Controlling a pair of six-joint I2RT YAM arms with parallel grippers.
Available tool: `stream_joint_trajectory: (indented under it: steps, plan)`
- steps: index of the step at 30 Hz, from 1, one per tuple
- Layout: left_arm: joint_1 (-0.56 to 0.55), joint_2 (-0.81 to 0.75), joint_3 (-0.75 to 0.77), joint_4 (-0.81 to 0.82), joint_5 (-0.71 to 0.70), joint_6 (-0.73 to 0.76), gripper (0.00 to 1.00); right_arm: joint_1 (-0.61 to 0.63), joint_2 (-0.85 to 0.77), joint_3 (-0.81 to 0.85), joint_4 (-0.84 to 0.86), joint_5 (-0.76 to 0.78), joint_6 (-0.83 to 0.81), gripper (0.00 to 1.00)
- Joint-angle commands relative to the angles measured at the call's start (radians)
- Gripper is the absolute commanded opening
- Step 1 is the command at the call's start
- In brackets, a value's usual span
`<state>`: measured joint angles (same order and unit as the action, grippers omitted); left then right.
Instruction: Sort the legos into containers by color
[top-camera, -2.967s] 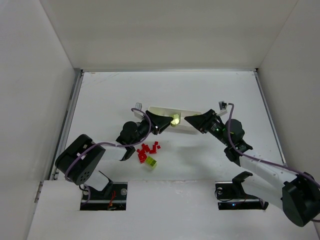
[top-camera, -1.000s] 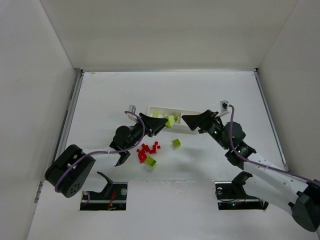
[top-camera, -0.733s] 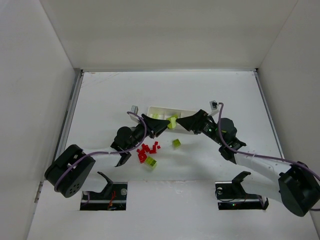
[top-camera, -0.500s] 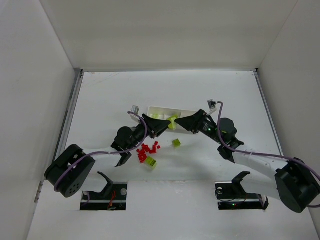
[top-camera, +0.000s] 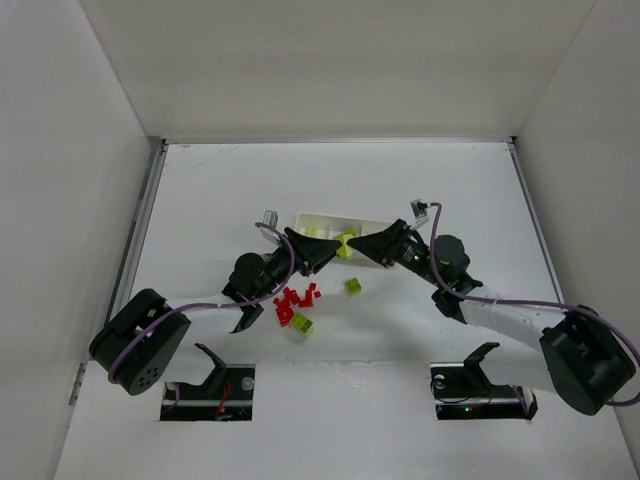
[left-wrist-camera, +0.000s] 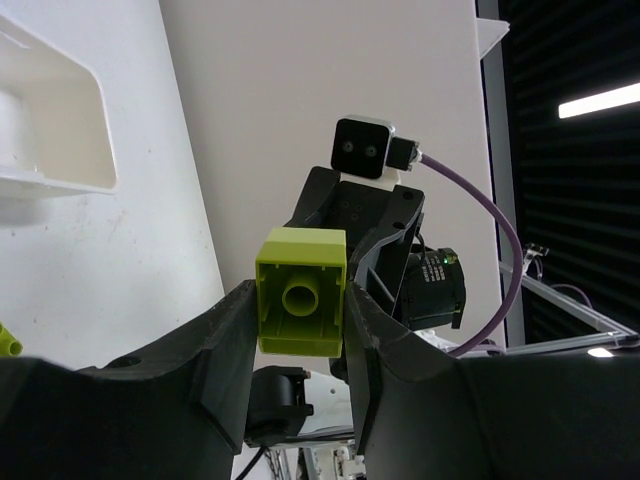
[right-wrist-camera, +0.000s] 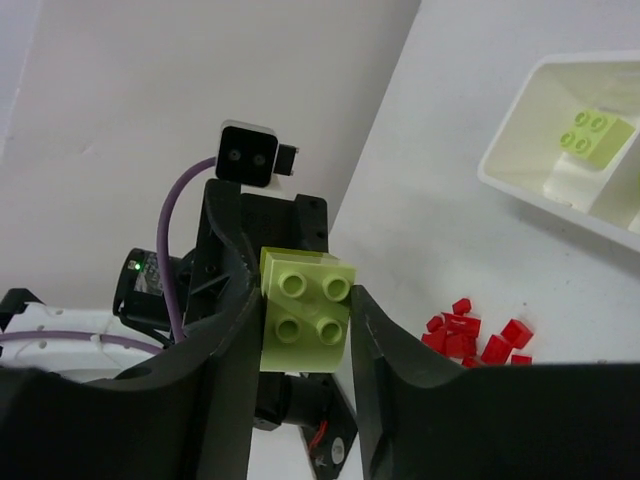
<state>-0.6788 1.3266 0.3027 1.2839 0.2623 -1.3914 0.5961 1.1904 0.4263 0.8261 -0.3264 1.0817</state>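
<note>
My left gripper (top-camera: 335, 246) is shut on a lime-green lego (top-camera: 345, 242), held in the air in front of the white tray (top-camera: 330, 215). In the left wrist view the gripper (left-wrist-camera: 300, 322) shows the lego's hollow underside (left-wrist-camera: 302, 300). My right gripper (top-camera: 358, 245) faces it tip to tip. In the right wrist view its fingers (right-wrist-camera: 305, 322) lie against the sides of the same lego's studded face (right-wrist-camera: 305, 310). Another green lego (right-wrist-camera: 590, 135) lies in a tray compartment (right-wrist-camera: 520, 120). The red legos (top-camera: 295, 300) are piled on the table and also show in the right wrist view (right-wrist-camera: 475, 335).
Two green legos lie loose on the table, one right of the red pile (top-camera: 353, 286) and one below it (top-camera: 302, 323). The tray's end (left-wrist-camera: 60, 130) shows in the left wrist view. White walls close in the table on three sides.
My right gripper has moved left until its fingers sit around the green lego held by the left gripper. The left gripper has hardly moved. Since the oldest frame, a green lego has appeared on the table.
</note>
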Motion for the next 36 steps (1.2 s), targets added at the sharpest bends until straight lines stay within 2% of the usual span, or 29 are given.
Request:
stream_joint_trajectory:
  steps: [1,4,9,14,19,23,32,36]
  plan:
    - [0.008,-0.030,0.019,0.229,0.020,0.006,0.16,0.004,-0.012,0.017,0.080,-0.002,0.001,0.35]
    - [0.026,-0.050,-0.020,0.229,0.015,0.018,0.15,-0.006,-0.035,0.005,0.073,-0.014,0.003,0.32]
    - [0.142,-0.085,-0.095,0.227,0.044,0.003,0.14,-0.078,-0.121,-0.015,0.018,-0.033,-0.006,0.32]
    - [0.218,-0.150,-0.134,0.209,0.060,0.000,0.14,-0.077,-0.088,0.015,-0.051,-0.016,-0.049,0.32]
    - [0.270,-0.210,-0.135,0.167,0.095,-0.003,0.14,-0.026,0.095,0.133,-0.119,0.067,-0.140,0.32]
    - [0.302,-0.283,-0.146,0.089,0.095,0.011,0.15,0.015,0.282,0.309,-0.255,0.141,-0.209,0.32]
    - [0.348,-0.457,-0.166,-0.130,0.091,0.087,0.16,0.096,0.575,0.640,-0.521,0.335,-0.333,0.35]
    - [0.342,-0.510,-0.157,-0.219,0.074,0.137,0.17,0.109,0.629,0.712,-0.553,0.392,-0.355,0.48]
